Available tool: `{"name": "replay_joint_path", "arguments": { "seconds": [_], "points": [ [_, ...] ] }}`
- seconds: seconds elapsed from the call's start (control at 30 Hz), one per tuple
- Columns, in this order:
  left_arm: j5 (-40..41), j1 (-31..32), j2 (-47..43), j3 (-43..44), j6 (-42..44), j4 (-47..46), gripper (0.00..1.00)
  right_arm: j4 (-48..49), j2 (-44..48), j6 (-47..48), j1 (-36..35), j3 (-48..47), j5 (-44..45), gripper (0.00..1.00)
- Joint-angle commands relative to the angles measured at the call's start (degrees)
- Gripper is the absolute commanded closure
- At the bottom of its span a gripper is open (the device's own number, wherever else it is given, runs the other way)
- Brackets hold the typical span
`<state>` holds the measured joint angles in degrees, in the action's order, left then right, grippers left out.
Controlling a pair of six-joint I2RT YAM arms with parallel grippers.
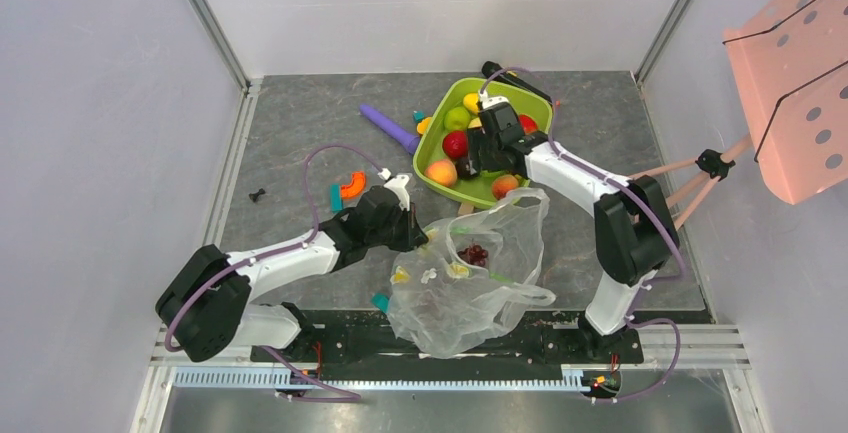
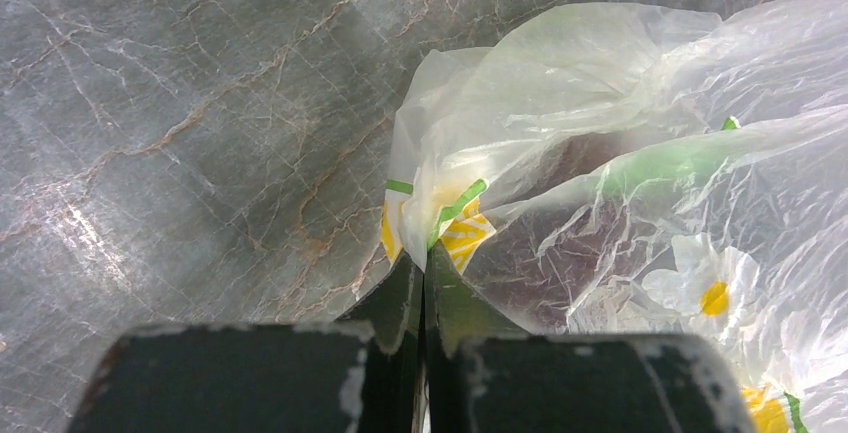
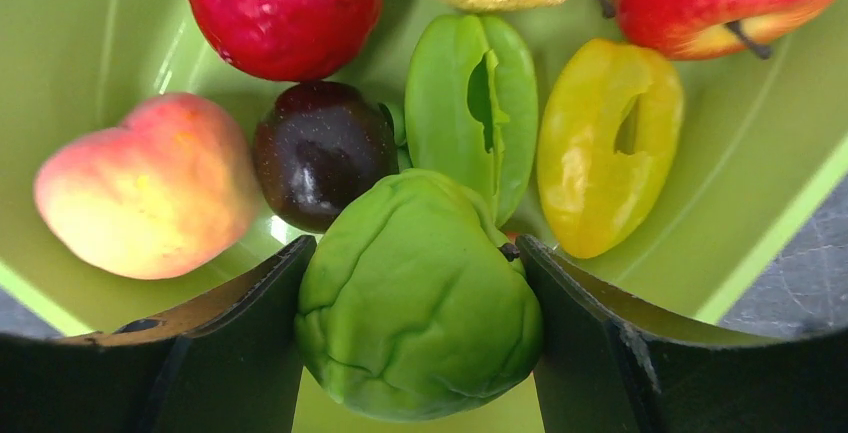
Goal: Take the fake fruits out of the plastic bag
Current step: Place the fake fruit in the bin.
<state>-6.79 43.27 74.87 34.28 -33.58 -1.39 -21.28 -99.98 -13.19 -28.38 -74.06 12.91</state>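
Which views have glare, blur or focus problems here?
Top external: even light, sharp, mild sheen on the plastic bag. Left wrist: pale glare patch on the table, bag wrinkles crisp. Right wrist: very close, green fruit between the jaws crowds the foreground, small highlight on the dark plum.

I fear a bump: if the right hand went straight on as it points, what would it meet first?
Likely the green ribbed fruit and dark plum just ahead in the green tray; the lumpy green fruit in the right hand would touch them first. Depth is unclear.
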Motion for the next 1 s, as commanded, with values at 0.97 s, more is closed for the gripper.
{"name": "replay_joint_path", "arguments": {
  "seconds": [0.97],
  "points": [
    [-1.13,0.24,-0.05,-1.33,-0.33,-3.45,0.98,-7.69,5.39,4.97,0.87,-10.09,4.63,0.02]
  ]
}}
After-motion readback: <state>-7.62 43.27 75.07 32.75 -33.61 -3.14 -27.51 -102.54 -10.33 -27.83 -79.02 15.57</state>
